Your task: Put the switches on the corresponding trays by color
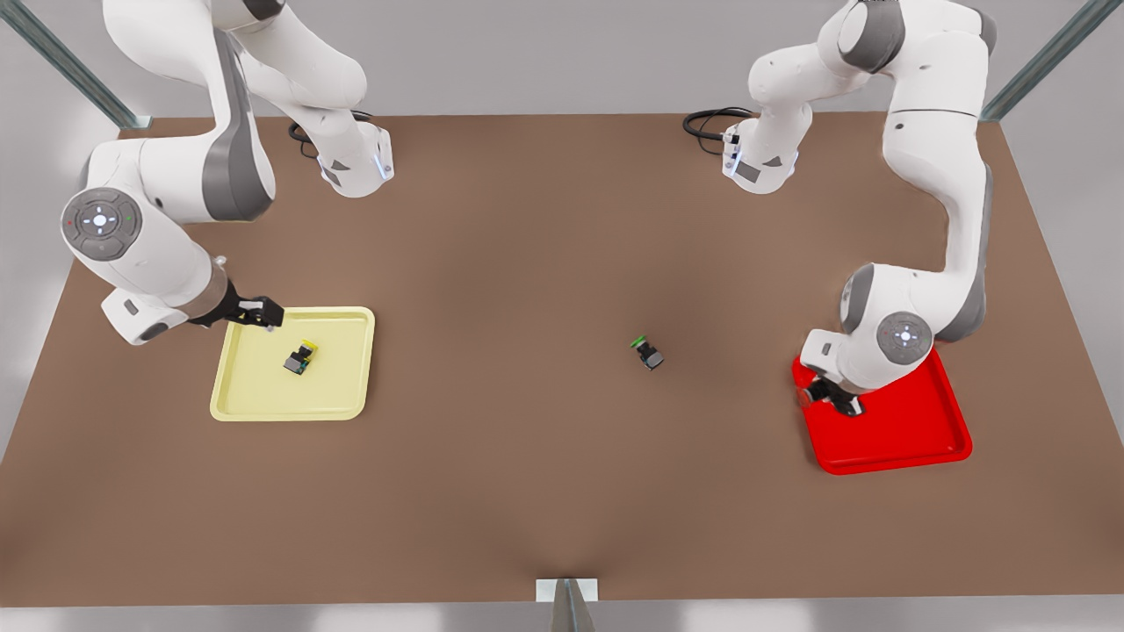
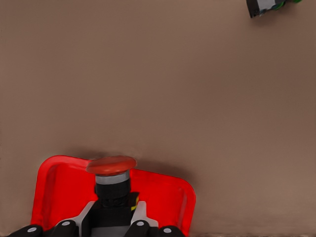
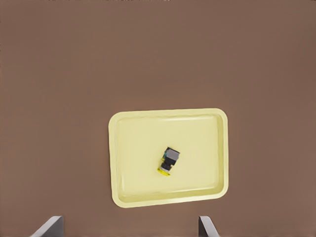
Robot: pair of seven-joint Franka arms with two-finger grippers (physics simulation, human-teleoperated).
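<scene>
A: Where is the yellow switch (image 1: 300, 358)?

B: Lying on its side inside the yellow tray (image 1: 347, 399), near the tray's middle, with nothing touching it. From the right wrist view the switch (image 3: 169, 161) sits a little off the middle of that tray (image 3: 123, 148), its yellow cap toward one long rim.

A: And the gripper by that tray?

B: That is the right gripper (image 1: 263, 314), up over the tray's far corner on the front view's left. Its fingers (image 3: 49, 228) are spread wide apart with nothing between them, so it is open and carrying nothing.

A: The red switch?

B: The left gripper (image 1: 830, 397) is clamped on the red switch (image 2: 112, 175), holding it by the dark body with the red cap pointing away from the wrist. It sits over the red tray (image 1: 904, 439), at the tray's edge nearest the green switch. In the left wrist view the tray (image 2: 59, 187) lies right beneath the held switch; whether the switch touches the tray floor I cannot tell.

A: Anything else on the table (image 1: 527, 491)?

B: A green switch (image 1: 648, 352) lies on the bare brown surface between the two trays, closer to the red one and well apart from both. It appears too in the left wrist view (image 2: 266, 6).
</scene>
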